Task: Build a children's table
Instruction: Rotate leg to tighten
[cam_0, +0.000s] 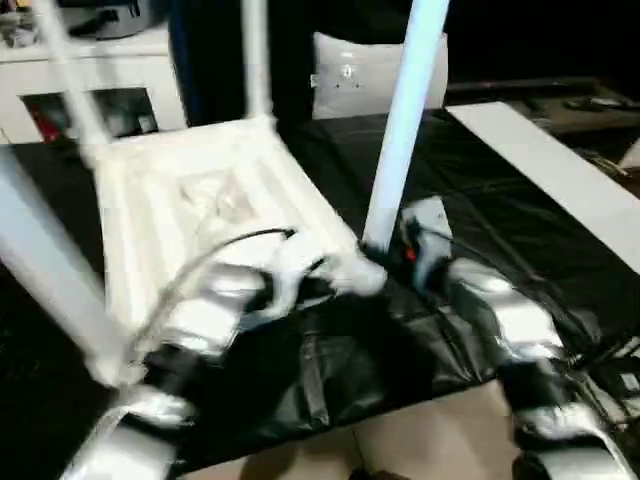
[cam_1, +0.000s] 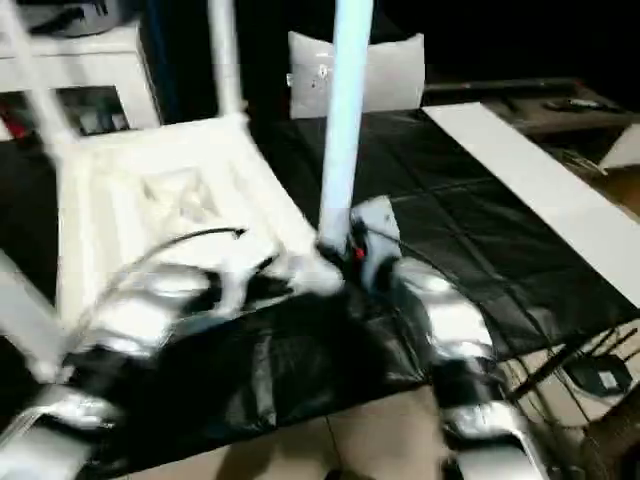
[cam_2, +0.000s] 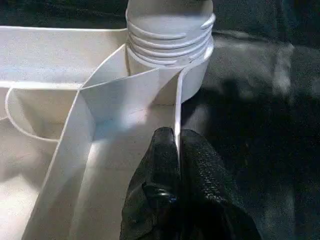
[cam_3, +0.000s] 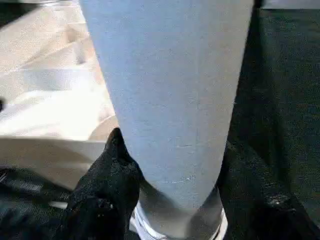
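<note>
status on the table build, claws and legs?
Left claw pinched shut on tabletop edge wall. Right claw around near-corner leg, which stands in its socket. Nothing blocking.

— What's the room like behind the work?

— Dark at the back. A black sheet (cam_0: 520, 250), creased and a little glossy, is spread over a table.

— And the bare floor?

— Pale tile (cam_0: 430, 440) shows at the near edge of the sheet.

— Any furniture?

— A white cabinet (cam_0: 90, 75) at the far left with an open compartment holding small items too blurred to name. A white cushion-like piece (cam_1: 360, 72) stands at the back, and a long white board (cam_1: 545, 185) lies along the right side.
</note>
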